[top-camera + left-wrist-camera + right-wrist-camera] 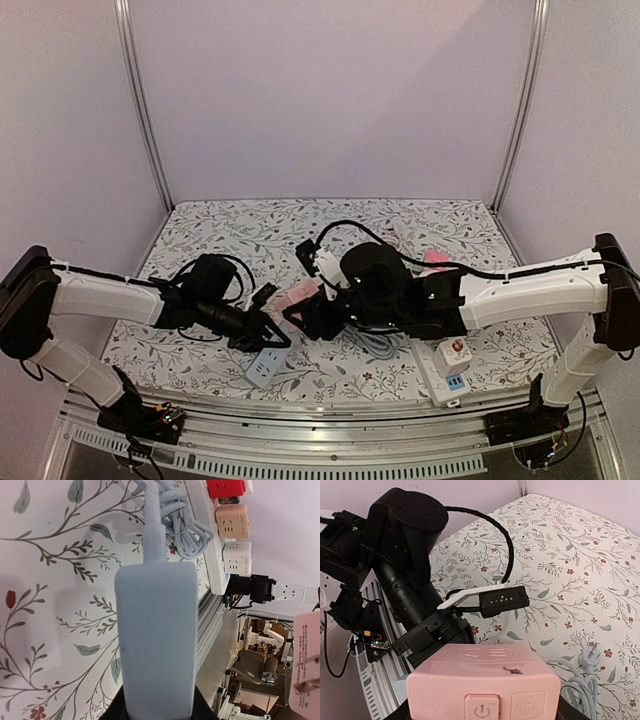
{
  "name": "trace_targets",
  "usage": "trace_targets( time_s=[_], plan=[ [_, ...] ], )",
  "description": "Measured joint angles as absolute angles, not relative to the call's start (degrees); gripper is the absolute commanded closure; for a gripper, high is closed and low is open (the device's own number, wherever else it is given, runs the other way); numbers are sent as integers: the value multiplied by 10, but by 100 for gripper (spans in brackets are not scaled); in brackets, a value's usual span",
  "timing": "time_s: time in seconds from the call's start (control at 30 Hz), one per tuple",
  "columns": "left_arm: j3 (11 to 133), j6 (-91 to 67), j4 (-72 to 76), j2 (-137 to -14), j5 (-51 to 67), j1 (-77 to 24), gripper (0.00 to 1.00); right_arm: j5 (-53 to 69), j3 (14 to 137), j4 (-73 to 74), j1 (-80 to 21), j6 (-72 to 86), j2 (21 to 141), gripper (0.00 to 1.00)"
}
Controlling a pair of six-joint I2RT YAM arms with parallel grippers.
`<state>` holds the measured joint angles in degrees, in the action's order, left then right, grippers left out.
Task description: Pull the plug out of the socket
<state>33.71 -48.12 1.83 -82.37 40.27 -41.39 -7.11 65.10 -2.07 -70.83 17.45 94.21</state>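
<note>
A pale blue socket strip (264, 368) is held up off the floral tablecloth near the front edge. My left gripper (260, 338) is shut on its end. In the left wrist view the strip (155, 640) fills the middle between my gripper's (157, 707) jaws, and its cord (152, 525) runs away from me. My right gripper (308, 308) is shut on a pink cube plug (298, 294) and holds it above and apart from the strip. The plug (482, 680) shows its power button in the right wrist view. Its prongs (306, 674) show bare at the left wrist view's right edge.
A white power strip (437, 372) lies at the front right carrying a red adapter (455, 350), a beige one and a white one (455, 382). A coiled pale cable (378, 345) lies under my right arm. The table's metal front rail (330, 425) is close by.
</note>
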Motion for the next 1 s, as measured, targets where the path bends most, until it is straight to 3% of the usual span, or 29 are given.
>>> trace_targets(
  time_s=[0.33, 0.77, 1.0],
  plan=[
    [338, -463, 12, -790, 372, -328, 100, -197, 644, 72, -681, 179, 863, 71],
    [347, -430, 36, -801, 258, -119, 100, -314, 520, 246, -341, 281, 711, 70],
    [385, -391, 23, -842, 233, -109, 74, -277, 500, 265, -210, 298, 719, 67]
  ],
)
